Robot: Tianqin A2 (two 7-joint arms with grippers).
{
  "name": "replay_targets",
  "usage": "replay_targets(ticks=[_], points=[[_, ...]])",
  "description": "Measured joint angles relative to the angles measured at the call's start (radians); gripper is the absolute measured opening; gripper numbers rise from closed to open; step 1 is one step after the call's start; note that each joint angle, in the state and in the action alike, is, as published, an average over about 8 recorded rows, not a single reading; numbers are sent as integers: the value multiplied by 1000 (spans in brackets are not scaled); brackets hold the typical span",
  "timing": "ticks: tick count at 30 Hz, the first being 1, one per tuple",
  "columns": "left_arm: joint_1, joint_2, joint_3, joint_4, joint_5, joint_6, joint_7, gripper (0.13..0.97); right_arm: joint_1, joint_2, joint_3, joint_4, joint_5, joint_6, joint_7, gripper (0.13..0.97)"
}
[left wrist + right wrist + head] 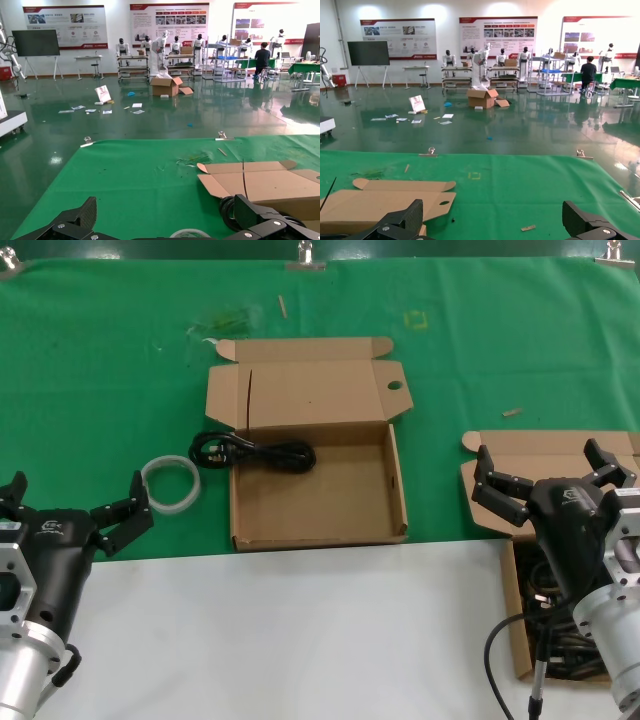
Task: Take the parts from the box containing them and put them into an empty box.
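Spread fingers on both: right gripper [545, 485] hovers over the full box [520, 635] at the worktop's right edge, left gripper [75, 510] idles near the left. One cord [252, 452] drapes the empty box [320, 485]'s left wall. Cords look light, floppy; grip mid-coil. Green cloth [100, 360], showroom beyond.

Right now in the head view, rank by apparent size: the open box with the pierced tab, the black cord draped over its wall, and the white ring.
1. Open brown cardboard box
2. Black power cord
3. White translucent ring
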Motion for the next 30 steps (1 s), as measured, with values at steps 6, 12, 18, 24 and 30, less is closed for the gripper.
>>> replay_targets(ticks=[6,12,18,24,30], points=[[0,0,0,0,0,0,0,966,0,0,0,0,0,0,0,966],[0,0,0,0,0,0,0,966,0,0,0,0,0,0,0,966],[0,0,0,0,0,0,0,966,0,0,0,0,0,0,0,966],[0,0,0,0,0,0,0,966,0,0,0,0,0,0,0,966],[0,0,0,0,0,0,0,966,0,0,0,0,0,0,0,966]])
